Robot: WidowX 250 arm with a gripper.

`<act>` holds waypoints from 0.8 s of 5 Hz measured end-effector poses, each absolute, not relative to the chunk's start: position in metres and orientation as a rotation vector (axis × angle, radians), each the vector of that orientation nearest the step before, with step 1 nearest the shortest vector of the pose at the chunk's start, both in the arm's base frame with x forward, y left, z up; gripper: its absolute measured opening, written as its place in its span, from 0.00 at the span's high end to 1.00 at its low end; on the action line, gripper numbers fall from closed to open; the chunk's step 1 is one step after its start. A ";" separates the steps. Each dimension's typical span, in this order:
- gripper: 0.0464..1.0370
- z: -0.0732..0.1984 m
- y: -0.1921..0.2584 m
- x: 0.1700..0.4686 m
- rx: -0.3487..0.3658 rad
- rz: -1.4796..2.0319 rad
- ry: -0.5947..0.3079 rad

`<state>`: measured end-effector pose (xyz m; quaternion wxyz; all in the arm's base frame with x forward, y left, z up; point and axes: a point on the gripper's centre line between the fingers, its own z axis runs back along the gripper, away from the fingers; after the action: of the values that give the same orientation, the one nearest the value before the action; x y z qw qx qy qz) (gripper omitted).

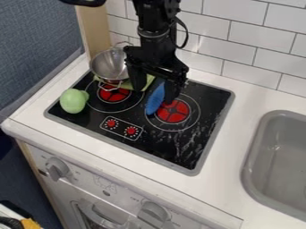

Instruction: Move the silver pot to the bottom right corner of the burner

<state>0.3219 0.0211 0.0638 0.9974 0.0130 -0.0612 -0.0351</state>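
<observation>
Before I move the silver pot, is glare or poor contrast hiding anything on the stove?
Camera view: pale streaks mottle the right side of the black stove top, glare or smudges, I can't tell which; bright highlights show on the pot; the dark fingers contrast weakly with the stove top, while the red burner patches stand out clearly.

White brick-style tiles (251, 30) run along the back, with a wood post (94, 27) at their left end and a rough blue-grey wall (36, 49) beyond it. White worktop (242, 100) on top, grey sink (278, 156) on the right, pretty even light overall.
</observation>
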 end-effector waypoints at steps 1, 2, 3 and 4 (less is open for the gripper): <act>0.04 0.055 0.021 0.320 0.017 -0.071 -0.091; 0.04 0.065 0.053 0.341 -0.003 -0.019 -0.127; 0.04 0.069 0.076 0.356 -0.008 0.013 -0.120; 0.04 0.063 0.087 0.369 0.008 0.023 -0.099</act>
<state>0.3691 0.0871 0.0632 0.9987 0.0039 -0.0495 0.0116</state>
